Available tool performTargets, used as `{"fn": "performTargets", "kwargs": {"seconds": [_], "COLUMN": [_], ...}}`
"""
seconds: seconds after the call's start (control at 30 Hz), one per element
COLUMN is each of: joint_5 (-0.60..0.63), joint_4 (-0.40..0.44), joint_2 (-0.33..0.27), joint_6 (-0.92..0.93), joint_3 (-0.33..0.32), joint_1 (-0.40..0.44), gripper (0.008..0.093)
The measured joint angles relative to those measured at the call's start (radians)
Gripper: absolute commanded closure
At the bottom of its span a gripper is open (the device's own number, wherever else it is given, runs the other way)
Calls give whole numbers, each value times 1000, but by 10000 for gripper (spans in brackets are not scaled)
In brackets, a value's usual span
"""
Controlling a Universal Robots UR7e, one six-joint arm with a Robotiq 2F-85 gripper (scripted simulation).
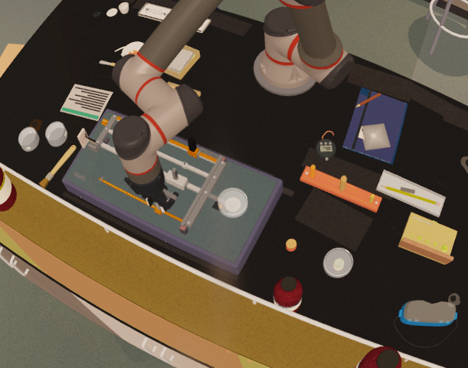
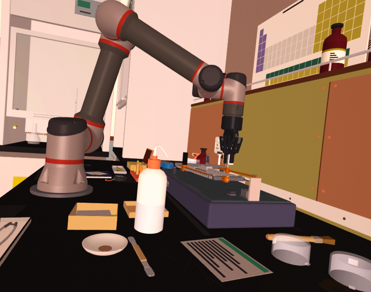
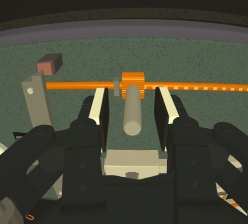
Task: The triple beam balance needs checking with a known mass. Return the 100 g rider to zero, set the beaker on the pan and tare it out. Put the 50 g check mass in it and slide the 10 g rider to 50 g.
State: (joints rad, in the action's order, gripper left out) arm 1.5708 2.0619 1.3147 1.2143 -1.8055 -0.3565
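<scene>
The orange rider (image 3: 133, 85) sits on the front orange beam (image 1: 127, 193) of the balance. Its grey upright handle (image 3: 132, 110) stands between my fingers. A glass beaker (image 1: 233, 202) rests on the pan at the right end of the balance, with a pale round mass inside it. A grey rider (image 1: 174, 179) sits on the middle beam. A black rider (image 1: 192, 145) sits on the rear orange beam. My gripper (image 1: 159, 203) (image 2: 229, 160) (image 3: 132, 111) hovers just above the front beam, around the handle. It is open and holds nothing.
Behind the balance lie the arm's base (image 1: 289, 67) and a blue notebook (image 1: 375, 126). An orange weight rack (image 1: 340, 188), a second dish (image 1: 337, 263) and a small orange mass (image 1: 291, 245) sit right of the balance. A raised shelf edge runs along the near side.
</scene>
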Motion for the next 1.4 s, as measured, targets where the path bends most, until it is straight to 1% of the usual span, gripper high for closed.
{"fn": "performTargets", "kwargs": {"seconds": [0.67, 1.4], "joint_5": [0, 0], "joint_4": [0, 0], "joint_2": [0, 0], "joint_6": [0, 0], "joint_3": [0, 0], "joint_1": [0, 0], "gripper": [635, 745]}}
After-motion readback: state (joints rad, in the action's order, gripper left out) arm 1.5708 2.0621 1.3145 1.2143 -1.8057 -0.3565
